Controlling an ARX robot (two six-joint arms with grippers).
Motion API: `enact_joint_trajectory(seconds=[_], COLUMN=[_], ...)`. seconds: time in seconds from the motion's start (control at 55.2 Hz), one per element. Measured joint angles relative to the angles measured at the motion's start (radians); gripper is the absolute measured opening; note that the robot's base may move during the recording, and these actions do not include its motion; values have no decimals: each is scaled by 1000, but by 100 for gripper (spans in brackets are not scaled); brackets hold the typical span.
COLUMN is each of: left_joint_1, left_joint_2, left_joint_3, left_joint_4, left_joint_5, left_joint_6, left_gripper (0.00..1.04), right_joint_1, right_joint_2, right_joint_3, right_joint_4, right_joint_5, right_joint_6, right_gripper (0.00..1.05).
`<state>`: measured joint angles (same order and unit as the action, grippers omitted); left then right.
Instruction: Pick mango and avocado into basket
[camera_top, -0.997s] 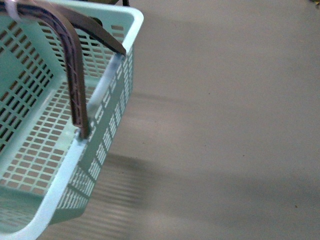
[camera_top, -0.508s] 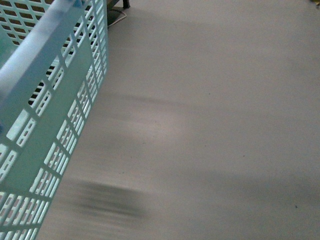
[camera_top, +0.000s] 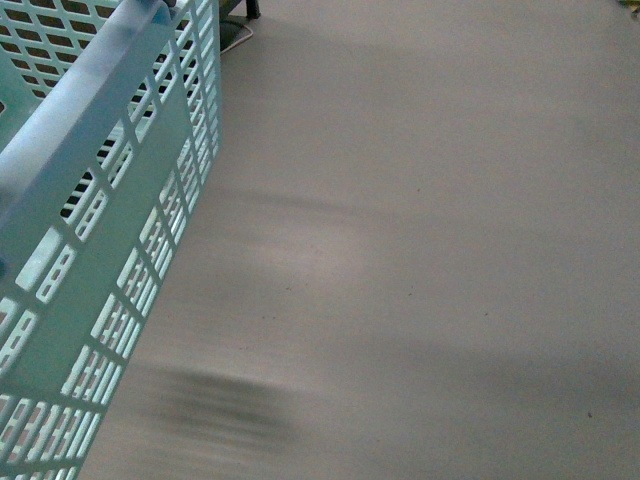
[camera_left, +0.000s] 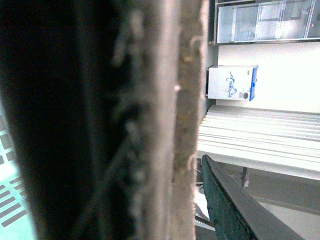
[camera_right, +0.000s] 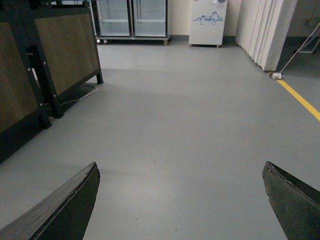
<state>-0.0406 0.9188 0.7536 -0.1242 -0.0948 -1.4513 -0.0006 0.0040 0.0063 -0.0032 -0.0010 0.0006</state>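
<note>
The pale teal basket (camera_top: 110, 230) hangs tilted and very close at the left of the front view; only its slotted side wall and rim show. In the left wrist view a brown-grey basket handle (camera_left: 165, 100) fills most of the picture, blurred, with a strip of teal slots (camera_left: 7, 210) at one edge. My left gripper (camera_left: 186, 170) is shut on that handle; one dark finger (camera_left: 235, 210) shows beside it, the other is hidden. My right gripper (camera_right: 181, 172) stands open above bare floor, nothing between its fingers (camera_right: 75, 205). Mango and avocado are out of view.
Grey floor (camera_top: 420, 250) spreads under the basket. The right wrist view shows dark framed panels (camera_right: 60, 50), glass-door fridges (camera_right: 132, 17), a white freezer (camera_right: 207, 22), white folded panels (camera_right: 265, 30) and a yellow floor line (camera_right: 300, 97).
The basket has swung up and tilted toward the front camera. Earlier its inside and one handle showed; now only its outer side wall does.
</note>
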Motion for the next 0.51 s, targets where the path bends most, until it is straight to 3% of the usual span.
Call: enact_joint_trajectory(seconds=[0.508], left_joint_1=[0], left_joint_2=[0], left_joint_3=[0], left_joint_4=[0], left_joint_5=[0], left_joint_6=[0], left_gripper=[28], right_joint_1=[0], right_joint_2=[0], right_joint_3=[0], right_joint_4=[0], right_joint_5=[0], right_joint_6=[0], right_gripper=[97])
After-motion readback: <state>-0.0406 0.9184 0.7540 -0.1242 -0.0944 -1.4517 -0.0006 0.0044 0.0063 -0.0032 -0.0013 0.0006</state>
